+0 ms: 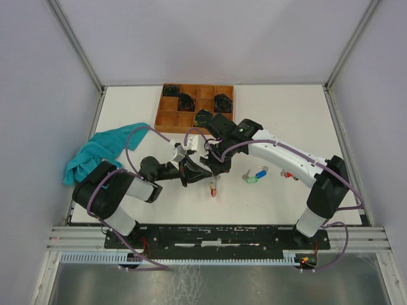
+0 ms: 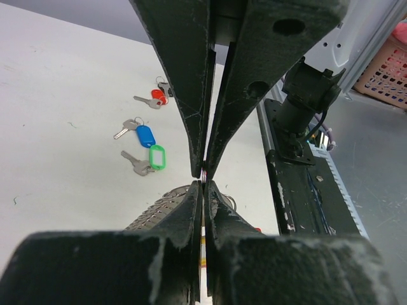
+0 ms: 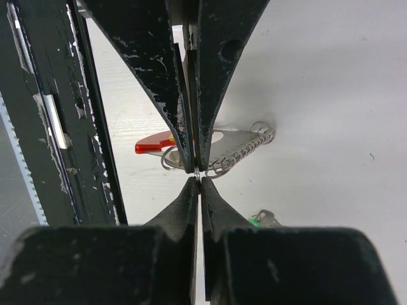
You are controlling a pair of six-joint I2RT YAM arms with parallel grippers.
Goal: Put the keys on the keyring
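Top view, bottom of frame: left arm (image 1: 117, 190) and right arm (image 1: 286, 155) both reach in to mid-frame, heads nearly touching over the white tabletop (image 1: 286, 121).

Left jaws: closed tip to tip in the left wrist view. Only a hairline sliver of something at the pinch, can't tell what.

Right jaws: closed too, tips pinched on the wire of the keyring (image 3: 169, 162). The loop shows on both sides of the tips, mid-frame in the right wrist view.

Bunch on the keyring: red tab (image 3: 151, 145) left of the jaws, short chain (image 3: 245, 151) to the right, flat silver piece (image 3: 235, 136) between them. In the top view the bunch sits just below the jaws. On the tabletop or off it, can't tell.

Keys lying flat, right of centre in the top view, near the bunch but apart from it: green-tag key (image 2: 157, 157) and blue-tag key (image 2: 145, 135) just beside each other. Red-tag key (image 2: 156, 95) is further right, beside the right arm's forearm, apart from those two.

Left of frame: teal cloth (image 1: 95, 155), crumpled at the tabletop edge.

Far end, top centre: wooden tray (image 1: 166, 119) with compartments, black coiled bundles (image 1: 222, 101) in several of them.
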